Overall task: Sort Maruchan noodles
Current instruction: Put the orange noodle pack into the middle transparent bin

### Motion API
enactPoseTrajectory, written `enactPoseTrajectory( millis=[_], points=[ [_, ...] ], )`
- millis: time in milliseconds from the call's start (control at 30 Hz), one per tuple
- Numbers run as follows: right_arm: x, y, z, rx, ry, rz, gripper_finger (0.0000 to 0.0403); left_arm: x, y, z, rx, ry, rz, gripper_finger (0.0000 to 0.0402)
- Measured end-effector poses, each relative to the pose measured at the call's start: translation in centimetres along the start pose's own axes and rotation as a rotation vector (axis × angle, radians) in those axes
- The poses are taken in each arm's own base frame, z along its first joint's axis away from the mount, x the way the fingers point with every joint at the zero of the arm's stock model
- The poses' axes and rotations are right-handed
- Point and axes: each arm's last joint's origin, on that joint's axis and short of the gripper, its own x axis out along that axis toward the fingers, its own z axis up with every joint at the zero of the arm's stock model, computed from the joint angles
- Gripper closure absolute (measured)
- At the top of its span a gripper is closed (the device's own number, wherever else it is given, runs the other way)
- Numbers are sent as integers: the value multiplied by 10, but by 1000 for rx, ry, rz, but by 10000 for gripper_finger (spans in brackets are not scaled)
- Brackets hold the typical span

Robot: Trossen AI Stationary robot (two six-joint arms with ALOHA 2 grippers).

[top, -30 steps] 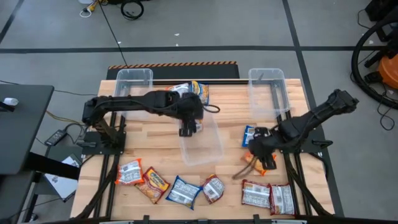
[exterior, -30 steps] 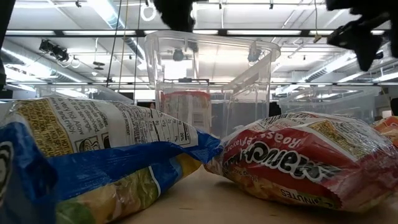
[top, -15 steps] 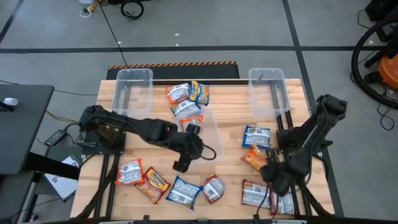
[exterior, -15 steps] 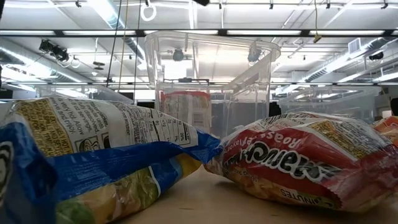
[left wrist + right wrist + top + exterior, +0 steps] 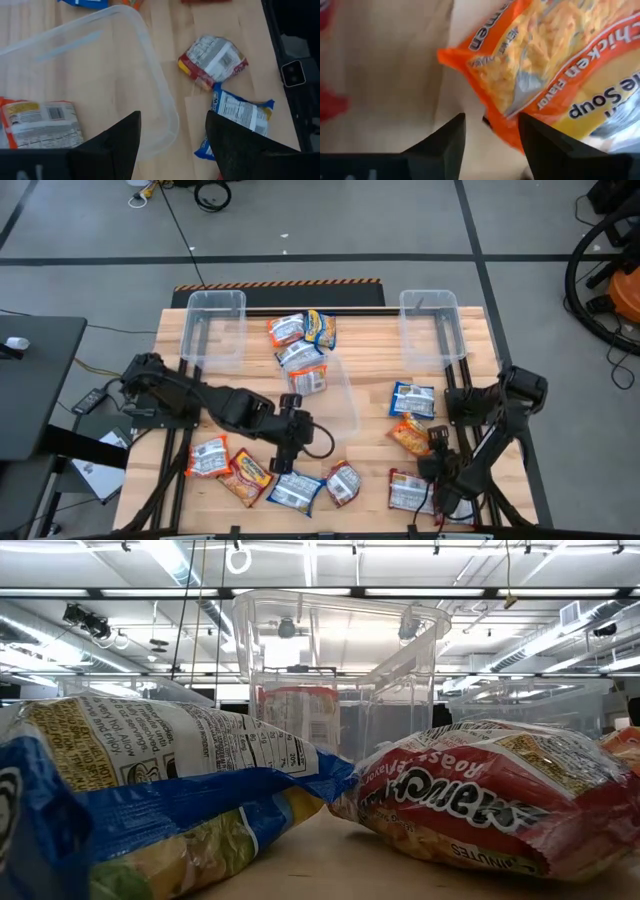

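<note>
Beside the centre bin (image 5: 335, 395), the right gripper (image 5: 490, 125), jaws parted and empty, nears a light, crinkly, slippery orange packet (image 5: 555, 75); pinch its edge.

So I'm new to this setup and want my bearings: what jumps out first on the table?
Bright noodle packets dot the wooden table, most in a row along the near edge, such as the blue packet. A clear bin lies mid-table with one orange-edged packet inside. The left gripper hangs open near the front row, and the right gripper hovers over an orange chicken packet.
</note>
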Motion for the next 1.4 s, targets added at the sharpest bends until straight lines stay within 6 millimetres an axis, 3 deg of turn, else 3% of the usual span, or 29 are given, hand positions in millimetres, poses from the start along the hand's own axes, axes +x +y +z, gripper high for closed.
enactPoseTrajectory(
  millis=[267,467,633,733,1033,1200,1400],
  points=[
    [9,5,3,-90,-48,-102,291,-8,-17,-4,17,-31,62,176],
    [-1,-7,9,-33,-92,-67,391,-45,-13,-17,-55,-47,123,176],
    [-32,-30,24,15,-148,-5,396,-71,-1,-38,-163,14,224,176],
    [-56,-51,36,41,-187,56,397,-77,3,-50,-233,44,297,176],
    [-125,-118,50,136,-394,232,400,-59,-1,-88,-325,110,360,176],
    [-155,-151,56,184,-592,292,400,-34,-3,-109,-358,166,416,176],
    [-181,-185,76,259,-921,339,400,-3,-2,-130,-362,182,460,176]
  ],
)
